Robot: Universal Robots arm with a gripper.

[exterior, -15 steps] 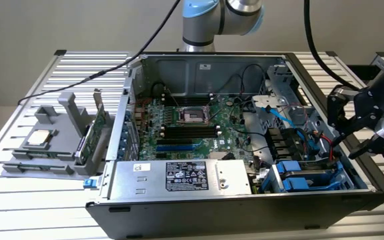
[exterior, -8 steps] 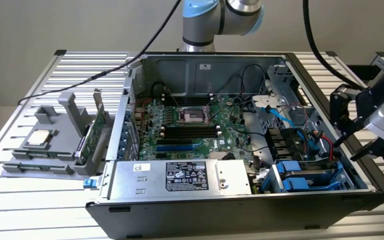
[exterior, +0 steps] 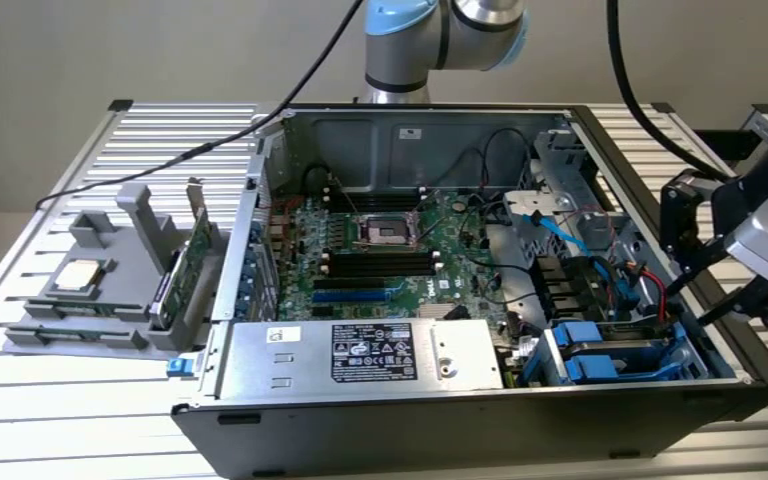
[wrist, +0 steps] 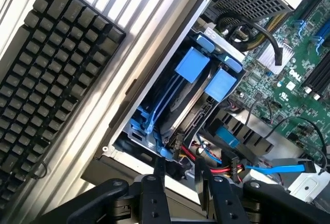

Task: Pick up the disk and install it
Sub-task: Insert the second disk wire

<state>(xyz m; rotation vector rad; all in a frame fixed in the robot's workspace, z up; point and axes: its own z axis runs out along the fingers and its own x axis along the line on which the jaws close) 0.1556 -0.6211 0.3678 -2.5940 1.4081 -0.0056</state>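
Observation:
The disk [exterior: 620, 352] sits edge-up in the drive bay at the front corner of the open computer case [exterior: 398, 425], on the exterior view's right. Its blue carrier frames it, and two blue tabs [wrist: 193, 65] stick up from its end. In the wrist view the dark body of the disk [wrist: 188, 102] runs between the bay's metal walls. My gripper [exterior: 682, 316] hovers just above and beside that bay, over the case's side wall. Both black fingers [wrist: 160, 177] stand apart with nothing between them, so my gripper [wrist: 180, 170] is open.
Red and blue cables [wrist: 221, 157] lie close behind the bay. The motherboard [exterior: 384, 250] and the power supply [exterior: 357, 355] fill the case. A black keyboard [wrist: 51, 79] lies outside the case wall. A grey fixture [exterior: 91, 300] with a chip and green cards [exterior: 187, 265] stands at the exterior view's left.

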